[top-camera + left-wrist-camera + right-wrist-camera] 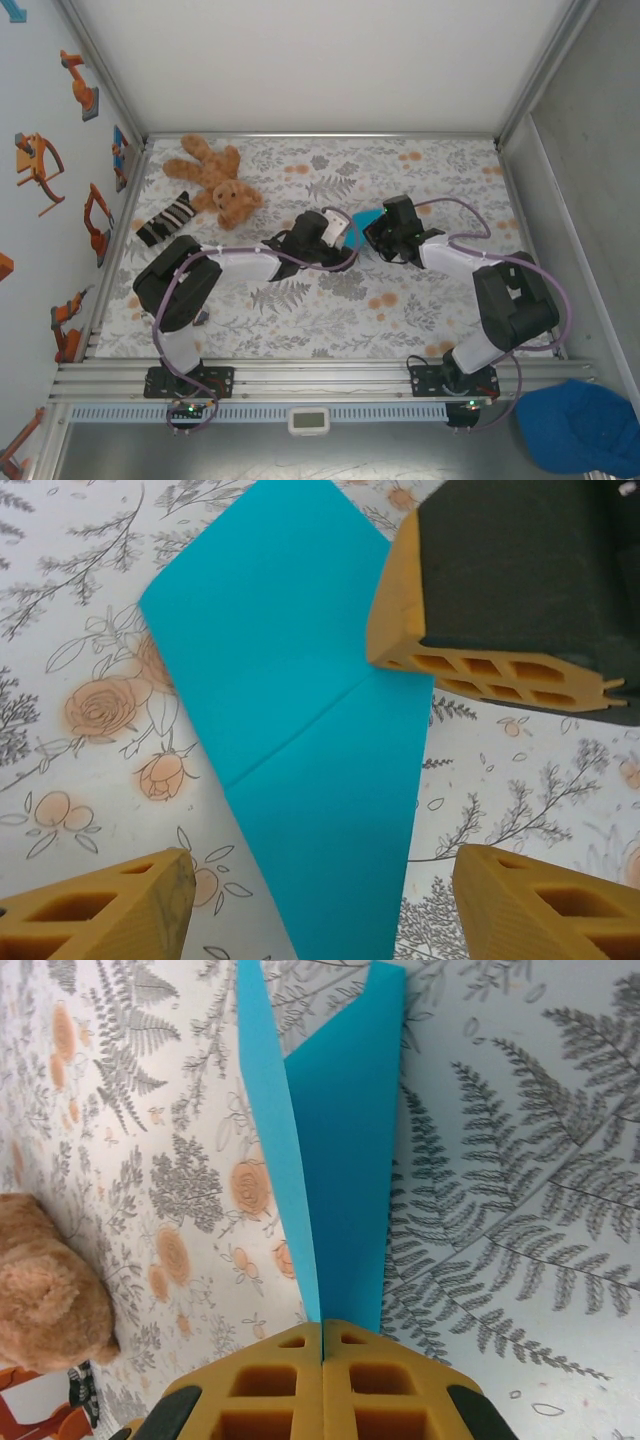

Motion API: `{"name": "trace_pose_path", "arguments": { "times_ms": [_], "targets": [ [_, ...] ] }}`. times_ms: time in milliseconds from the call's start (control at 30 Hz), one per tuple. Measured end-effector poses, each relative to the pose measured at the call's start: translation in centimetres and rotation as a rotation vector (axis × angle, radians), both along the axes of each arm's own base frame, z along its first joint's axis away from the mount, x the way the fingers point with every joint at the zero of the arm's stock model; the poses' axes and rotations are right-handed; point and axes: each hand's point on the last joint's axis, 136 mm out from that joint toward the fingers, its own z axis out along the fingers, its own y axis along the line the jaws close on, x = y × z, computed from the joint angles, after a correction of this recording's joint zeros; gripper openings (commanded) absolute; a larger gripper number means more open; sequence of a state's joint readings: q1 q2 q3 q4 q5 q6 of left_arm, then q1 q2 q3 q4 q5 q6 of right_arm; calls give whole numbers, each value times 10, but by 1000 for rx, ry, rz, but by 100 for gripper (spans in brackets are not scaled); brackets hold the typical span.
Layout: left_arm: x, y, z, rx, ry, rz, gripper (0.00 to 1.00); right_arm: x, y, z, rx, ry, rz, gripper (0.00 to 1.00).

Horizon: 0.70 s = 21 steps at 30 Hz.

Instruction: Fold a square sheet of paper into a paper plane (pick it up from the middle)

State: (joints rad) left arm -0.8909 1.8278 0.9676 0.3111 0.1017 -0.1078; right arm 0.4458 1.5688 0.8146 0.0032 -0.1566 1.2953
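The cyan-blue paper plane (368, 218) is a folded sheet with a centre crease, at the middle of the floral table between my two grippers. My right gripper (322, 1325) is shut on its near end, and two folded layers (340, 1160) spread away from the jaws. In the left wrist view the paper (300, 710) lies over the tablecloth. My left gripper (320, 880) stands open astride its narrow end, fingers clear on both sides. The right gripper's orange fingers (490, 665) press on the paper's upper right edge. From above, the left gripper (345, 232) and right gripper (378, 232) nearly meet.
A brown teddy bear (215, 185) lies at the back left, also at the left edge of the right wrist view (45, 1280). A striped sock (165, 220) is beside it. A dark blue cap (580, 425) sits off the table at the front right. Aluminium rails (300, 375) edge the table.
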Motion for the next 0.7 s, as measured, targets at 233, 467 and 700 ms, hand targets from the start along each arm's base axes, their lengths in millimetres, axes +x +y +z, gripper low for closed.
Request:
{"name": "trace_pose_path", "arguments": {
  "times_ms": [233,467,700],
  "targets": [
    [-13,-9,-18,61,-122,-124,60,-4,0,-8,25,54,-32,0],
    [-10,-18,-24,105,-244,-175,49,-5,2,-8,52,76,-44,0],
    [-5,-18,-28,134,-298,-175,41,-6,2,-8,64,85,-50,0]
  ]
}}
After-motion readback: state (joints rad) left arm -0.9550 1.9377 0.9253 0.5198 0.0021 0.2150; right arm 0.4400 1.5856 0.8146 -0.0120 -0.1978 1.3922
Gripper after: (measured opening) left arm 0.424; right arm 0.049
